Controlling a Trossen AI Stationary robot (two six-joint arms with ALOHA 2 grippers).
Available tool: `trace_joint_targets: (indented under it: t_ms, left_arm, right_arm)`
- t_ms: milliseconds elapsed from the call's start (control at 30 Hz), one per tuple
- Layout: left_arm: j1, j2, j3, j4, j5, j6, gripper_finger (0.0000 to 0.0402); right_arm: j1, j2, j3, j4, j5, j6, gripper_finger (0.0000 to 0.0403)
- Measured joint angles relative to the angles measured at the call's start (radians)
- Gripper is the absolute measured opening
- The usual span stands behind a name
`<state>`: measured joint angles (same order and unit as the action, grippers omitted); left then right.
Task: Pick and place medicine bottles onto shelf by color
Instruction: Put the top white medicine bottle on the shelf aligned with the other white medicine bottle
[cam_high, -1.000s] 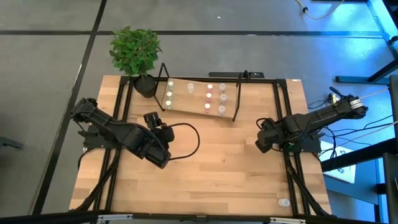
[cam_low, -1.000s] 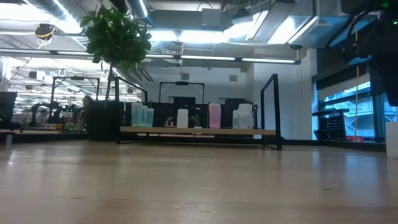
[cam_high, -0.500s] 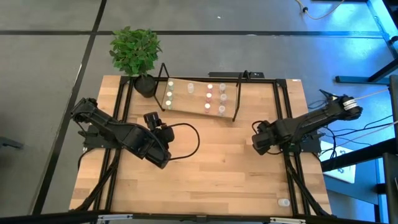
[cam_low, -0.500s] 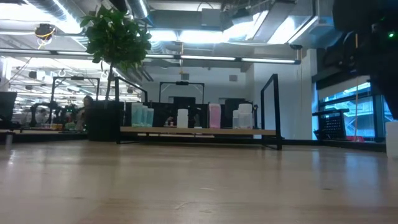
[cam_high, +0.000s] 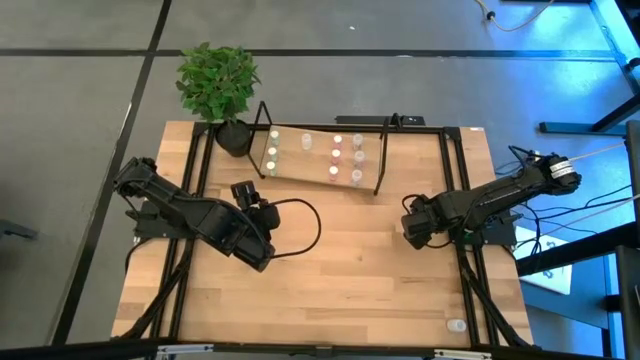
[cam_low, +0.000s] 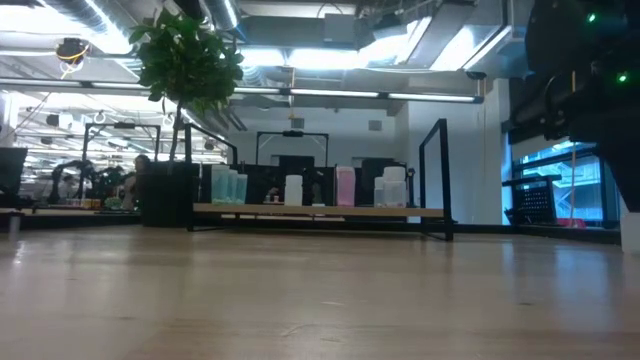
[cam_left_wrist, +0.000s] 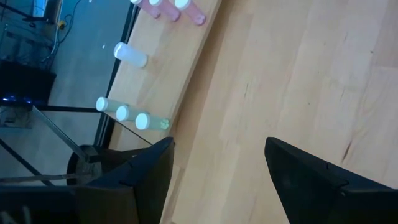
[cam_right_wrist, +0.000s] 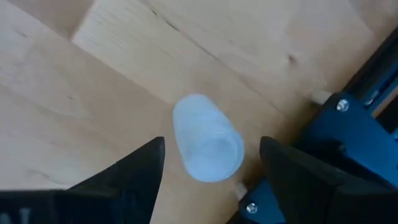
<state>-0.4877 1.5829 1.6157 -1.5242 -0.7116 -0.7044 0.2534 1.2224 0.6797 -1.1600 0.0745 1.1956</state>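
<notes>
Bottles on the shelf (cam_high: 318, 178) are already many: in the high view I count approx. nine standing on the board, the yellow-green ones (cam_high: 272, 152) at the plant end, one white next to them, then pink ones (cam_high: 336, 155) and pale ones toward the other end. So most of the job looks done, I think. One white bottle (cam_right_wrist: 208, 147) is left on the table (cam_high: 340, 290), near the edge on my right side. A second small bottle (cam_high: 456, 325) stands alone at the near right corner, well apart from all.

My right gripper (cam_right_wrist: 211, 177) is above the white bottle, fingers spread wide on both sides of it, not touching, nothing gripped. This bottle stands upright, long axis vertical, its round top facing straight to my wrist camera, so I look down on it end-on.

My left gripper (cam_left_wrist: 217, 171) waits over the left-middle of the table, also wide open and empty, pointing toward the shelf. The shelf bottles all stand upright too, axes vertical, in short rows by colour.
</notes>
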Motion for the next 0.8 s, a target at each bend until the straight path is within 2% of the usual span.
trace_joint_targets:
  t_ms: [267,667,800]
  left_arm:
    - [0.0,0.0,0.0,0.001,0.0,0.0,0.0246]
    - [0.0,0.0,0.0,0.001,0.0,0.0,0.0246]
    - [0.0,0.0,0.0,0.001,0.0,0.0,0.0246]
  right_arm:
    - [-0.039,0.0,-0.075,0.099,-0.05,-0.026,0.0256]
    - [-0.04,0.0,-0.055,0.141,-0.05,-0.027,0.0152]
    - [-0.04,0.0,-0.026,0.183,-0.05,-0.026,0.0146]
